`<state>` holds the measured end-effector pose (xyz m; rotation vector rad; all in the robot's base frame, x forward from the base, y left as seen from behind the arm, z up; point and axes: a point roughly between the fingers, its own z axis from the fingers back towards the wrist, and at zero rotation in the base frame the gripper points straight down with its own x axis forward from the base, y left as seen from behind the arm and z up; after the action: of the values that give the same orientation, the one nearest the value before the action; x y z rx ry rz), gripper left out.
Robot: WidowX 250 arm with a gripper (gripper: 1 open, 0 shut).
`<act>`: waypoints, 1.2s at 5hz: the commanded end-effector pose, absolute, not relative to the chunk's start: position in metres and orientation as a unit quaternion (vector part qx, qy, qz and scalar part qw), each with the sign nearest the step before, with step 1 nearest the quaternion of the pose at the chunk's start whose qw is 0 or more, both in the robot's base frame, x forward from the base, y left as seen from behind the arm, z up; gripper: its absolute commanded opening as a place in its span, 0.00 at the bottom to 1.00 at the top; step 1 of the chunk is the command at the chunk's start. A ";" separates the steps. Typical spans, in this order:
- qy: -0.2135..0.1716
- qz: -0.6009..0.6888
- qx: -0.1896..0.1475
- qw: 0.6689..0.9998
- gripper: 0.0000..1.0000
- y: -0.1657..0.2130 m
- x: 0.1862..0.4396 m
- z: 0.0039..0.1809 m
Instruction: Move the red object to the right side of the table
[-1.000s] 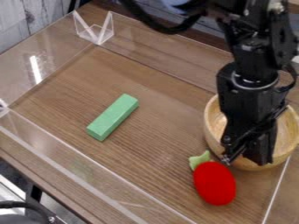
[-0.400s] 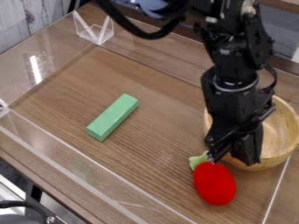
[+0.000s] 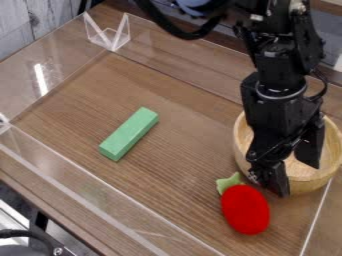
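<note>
Since the earlier frames the arm has shifted slightly right and its fingers have spread; the red object lies where it did. Now the gripper hangs above and just behind the red object, pointing steeply down, jaws apart, nothing between them; one dark fingertip sits close over the little green leaf at the fruit's upper left, and contact cannot be judged from this view. Red object rests on the bench near the front right corner, close to the low clear wall at the right edge. Wooden bowl stands just behind it to the right, largely hidden by the black arm; bowl and fruit look close but whether they touch is unclear. Green block lies flat mid-bench, well apart to the left, long side running diagonally. Clear acrylic wall lines the far left edge.
</note>
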<state>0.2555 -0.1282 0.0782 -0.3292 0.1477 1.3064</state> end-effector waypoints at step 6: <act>0.051 0.597 -0.185 0.779 1.00 -0.082 0.269 0.095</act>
<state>0.2625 -0.0813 0.0822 -0.3621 0.1467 1.3034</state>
